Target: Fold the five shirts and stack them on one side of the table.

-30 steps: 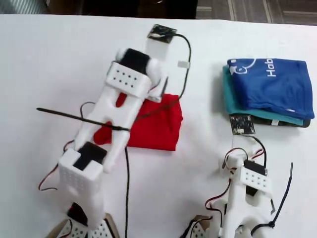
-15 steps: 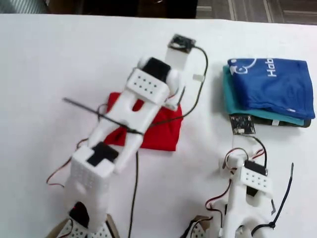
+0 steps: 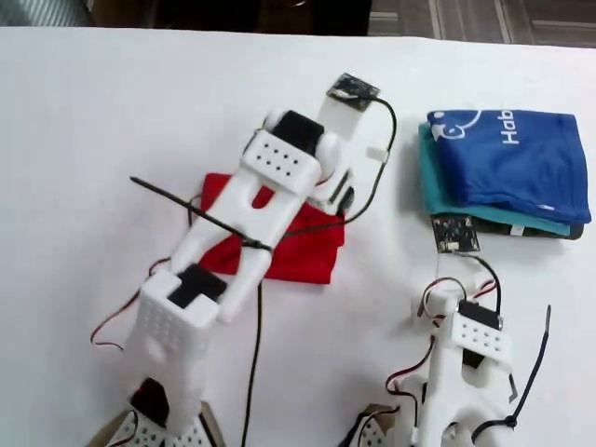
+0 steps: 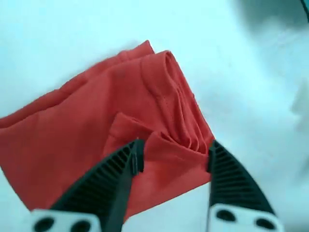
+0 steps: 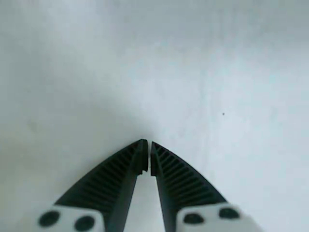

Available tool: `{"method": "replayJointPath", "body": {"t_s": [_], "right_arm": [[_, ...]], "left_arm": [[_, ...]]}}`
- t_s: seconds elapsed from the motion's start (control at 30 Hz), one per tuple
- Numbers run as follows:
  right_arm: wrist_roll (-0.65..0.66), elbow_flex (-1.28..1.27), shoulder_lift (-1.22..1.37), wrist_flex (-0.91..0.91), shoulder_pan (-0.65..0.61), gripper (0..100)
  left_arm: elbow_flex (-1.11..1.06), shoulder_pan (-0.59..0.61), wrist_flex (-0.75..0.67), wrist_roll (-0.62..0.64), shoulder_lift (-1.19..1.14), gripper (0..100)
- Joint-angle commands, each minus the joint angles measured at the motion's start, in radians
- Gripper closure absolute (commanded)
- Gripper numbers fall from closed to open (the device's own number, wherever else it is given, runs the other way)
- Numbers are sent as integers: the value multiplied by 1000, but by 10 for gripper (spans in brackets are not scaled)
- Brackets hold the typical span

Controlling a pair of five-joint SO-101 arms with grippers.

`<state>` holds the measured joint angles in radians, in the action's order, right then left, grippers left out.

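A folded red shirt lies at mid-table under my left arm. In the left wrist view my left gripper is open, its fingers straddling a bunched fold at one corner of the red shirt. At the right side sits a stack of folded shirts: a blue one on top, a teal one under it and a dark one at the bottom. My right gripper is shut over the bare white table, near the front edge below the stack.
The white table is open on the left and along the back. The right arm stands at the front right, its wrist camera board just in front of the stack. Cables trail from both arms.
My left arm has swung to the right across the red shirt, bringing its gripper to the shirt's far right corner. The right arm and the stack have not moved.
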<state>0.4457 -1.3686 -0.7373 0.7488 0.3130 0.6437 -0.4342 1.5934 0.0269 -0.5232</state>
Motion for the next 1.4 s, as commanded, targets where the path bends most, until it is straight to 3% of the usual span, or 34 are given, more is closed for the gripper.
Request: {"method": "replayJointPath", "body": {"t_s": [0.0, 0.1, 0.23, 0.43, 0.57, 0.77, 0.93, 1.07, 1.2, 1.37], "right_arm": [[-5, 5, -25, -16, -8, 979], [-5, 5, -25, -16, -8, 979], [-8, 5, -25, -16, -8, 979], [-8, 5, -25, -16, -8, 979], [-8, 5, -25, -16, -10, 979], [-8, 5, -25, -13, -10, 979], [-8, 5, -25, -12, -10, 979], [-8, 5, -25, -12, -10, 979], [-8, 5, -25, -12, -10, 979], [-8, 5, -25, -12, -10, 979]], "left_arm": [[151, 64, 46, -124, 18, 796], [263, 183, 77, -212, 21, 840], [328, 431, 170, -245, 15, 983], [303, 842, 195, -247, 29, 973], [101, 1008, 198, -256, 140, 973], [-435, 1073, 120, -353, 580, 973], [-987, 1100, -184, -367, 918, 973], [-1389, 1100, -462, -361, 1014, 973], [-1595, 1103, -657, -333, 1042, 973], [-1678, 1102, -795, -209, 1040, 973]]}}
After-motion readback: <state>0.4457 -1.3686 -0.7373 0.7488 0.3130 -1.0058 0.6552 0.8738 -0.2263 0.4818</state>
